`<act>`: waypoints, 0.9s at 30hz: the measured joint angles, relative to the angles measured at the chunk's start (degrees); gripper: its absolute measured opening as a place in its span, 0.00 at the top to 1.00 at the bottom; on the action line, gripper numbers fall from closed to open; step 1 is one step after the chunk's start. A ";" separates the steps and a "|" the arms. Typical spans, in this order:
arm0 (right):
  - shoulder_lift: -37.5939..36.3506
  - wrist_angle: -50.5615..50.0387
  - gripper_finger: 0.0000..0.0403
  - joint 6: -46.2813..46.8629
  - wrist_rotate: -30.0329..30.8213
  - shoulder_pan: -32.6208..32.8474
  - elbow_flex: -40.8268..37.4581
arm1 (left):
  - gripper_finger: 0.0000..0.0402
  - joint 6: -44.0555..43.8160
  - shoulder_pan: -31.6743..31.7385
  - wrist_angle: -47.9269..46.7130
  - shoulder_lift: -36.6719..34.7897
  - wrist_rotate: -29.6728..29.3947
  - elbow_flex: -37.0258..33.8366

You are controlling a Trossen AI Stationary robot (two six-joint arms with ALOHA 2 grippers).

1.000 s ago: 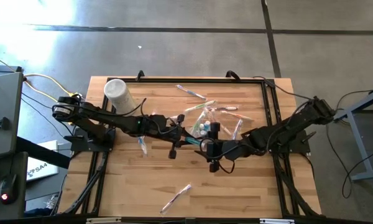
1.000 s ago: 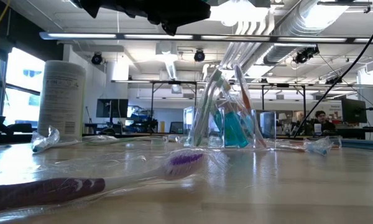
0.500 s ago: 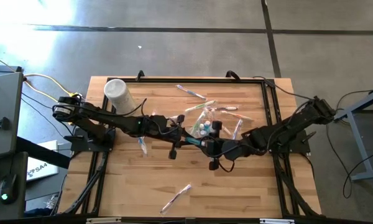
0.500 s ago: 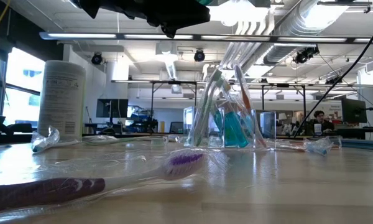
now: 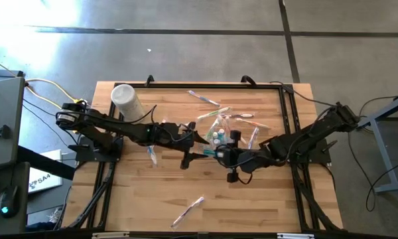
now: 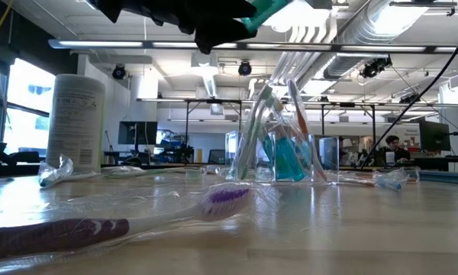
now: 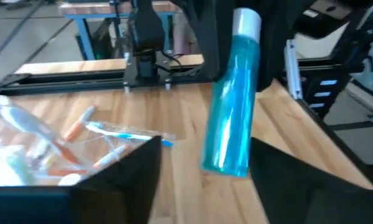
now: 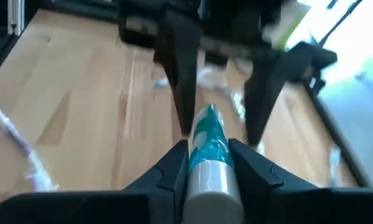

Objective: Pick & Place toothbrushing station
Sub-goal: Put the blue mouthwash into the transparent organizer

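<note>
A teal toothpaste tube (image 5: 209,153) with a white cap hangs in mid-air over the table's middle, and my right gripper (image 8: 210,155) is shut on it. My left gripper (image 7: 205,180) faces it from the table's left, open; its fingers stand on either side of the tube's capless end (image 7: 227,158) without touching. The toothbrushing station (image 5: 219,127), a clear holder with toothbrushes leaning in it, stands on the wood just beyond both grippers and shows in the low view (image 6: 278,149). My right gripper pinches the teal tube between its two fingers, on the teal body just past the white cap (image 8: 206,149). It comes from the table's right, slanting down, with the fingers lying along the tube. The tube is lifted clear and points toward my left gripper.
A tall white tub (image 5: 125,99) stands at the far left. Wrapped toothbrushes lie loose: one near the front edge (image 5: 188,211), one under my left arm (image 5: 151,155), others around the holder (image 5: 205,99). Bare wood lies at front left and front right.
My left gripper has opened and let go of the tube's end, staying where it was. The tube now stays in my right gripper alone, and its teal end has tipped into the top of the low view.
</note>
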 joint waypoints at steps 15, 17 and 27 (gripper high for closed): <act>-2.49 -22.54 0.79 21.03 -9.91 -10.93 0.00 | 0.21 3.18 0.04 -19.03 -4.50 -3.07 0.07; -2.49 -22.81 0.79 21.17 -11.96 -13.28 0.00 | 0.21 1.93 0.04 -21.43 -6.02 -3.09 0.04; -0.76 -24.68 0.79 20.41 -17.60 -20.06 0.00 | 0.20 -3.16 0.04 -32.90 -9.54 -2.96 0.09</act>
